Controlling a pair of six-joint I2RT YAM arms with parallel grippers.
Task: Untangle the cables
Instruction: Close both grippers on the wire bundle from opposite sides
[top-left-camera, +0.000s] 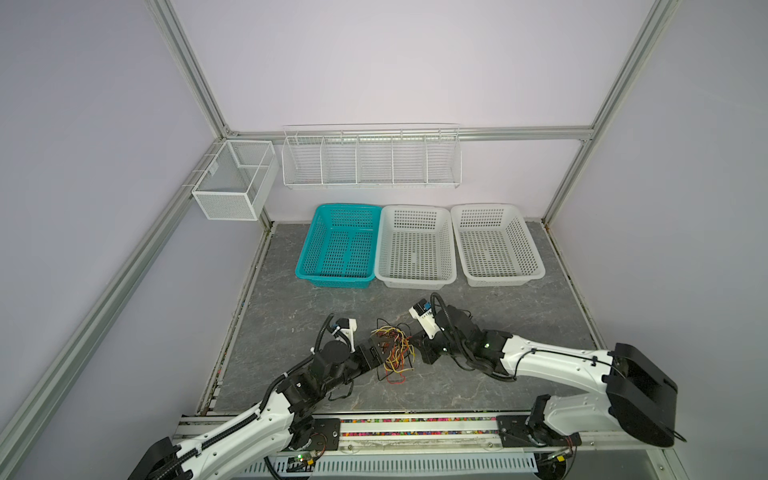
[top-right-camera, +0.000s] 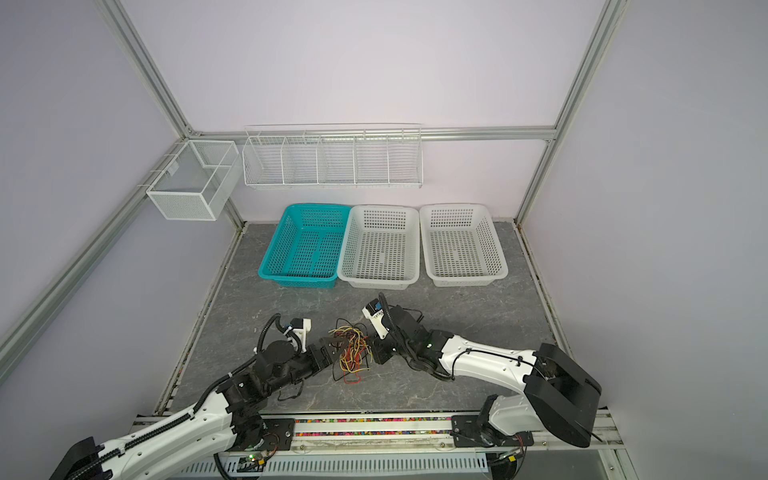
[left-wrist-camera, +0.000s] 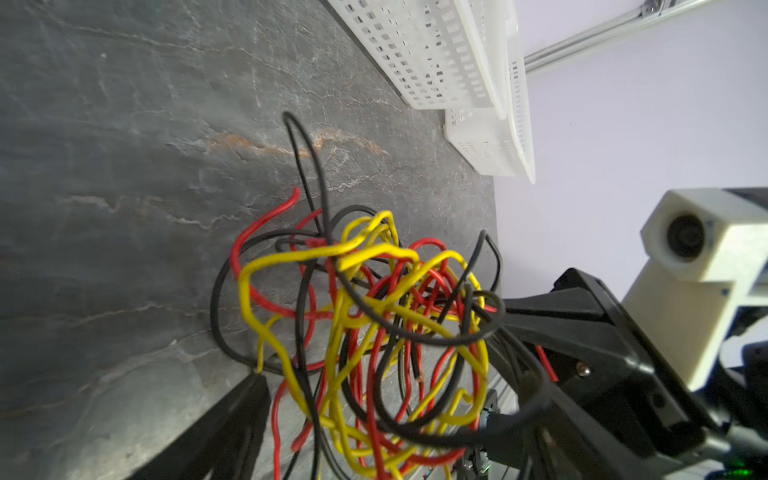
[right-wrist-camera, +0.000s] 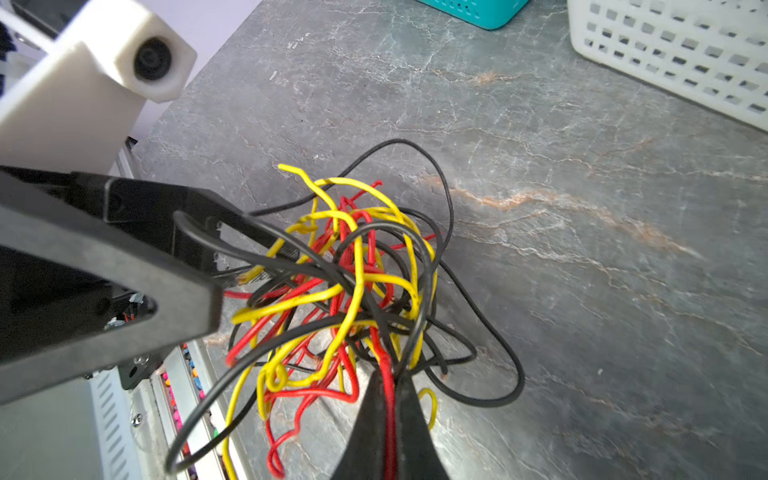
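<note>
From where I stand, the tangle of thin black, red and yellow cables (top-left-camera: 395, 351) is at the front middle of the grey stone-patterned surface (top-left-camera: 519, 324), wedged between the two arms. The right hand (right-wrist-camera: 392, 386) is pinched closed on the cables from their right side. The right wrist view shows a red strand running down between its fingertips (right-wrist-camera: 415, 424), with black and yellow crowding in beside it. The left hand (right-wrist-camera: 259, 272) meets the clump from the opposite side with its jaws spread wide. It clamps nothing, though several loops drape over and between its fingers.

So the clump lies on the line from hand to hand, and neither hand is clearly nearer. It has no real long axis: it is a ball, with one black loop straying toward the back.

To my eye the next move depends on that line. The left hand should close on a single strand and draw it leftward, away from the anchoring right hand. The danger is catching several strands at once.
</note>
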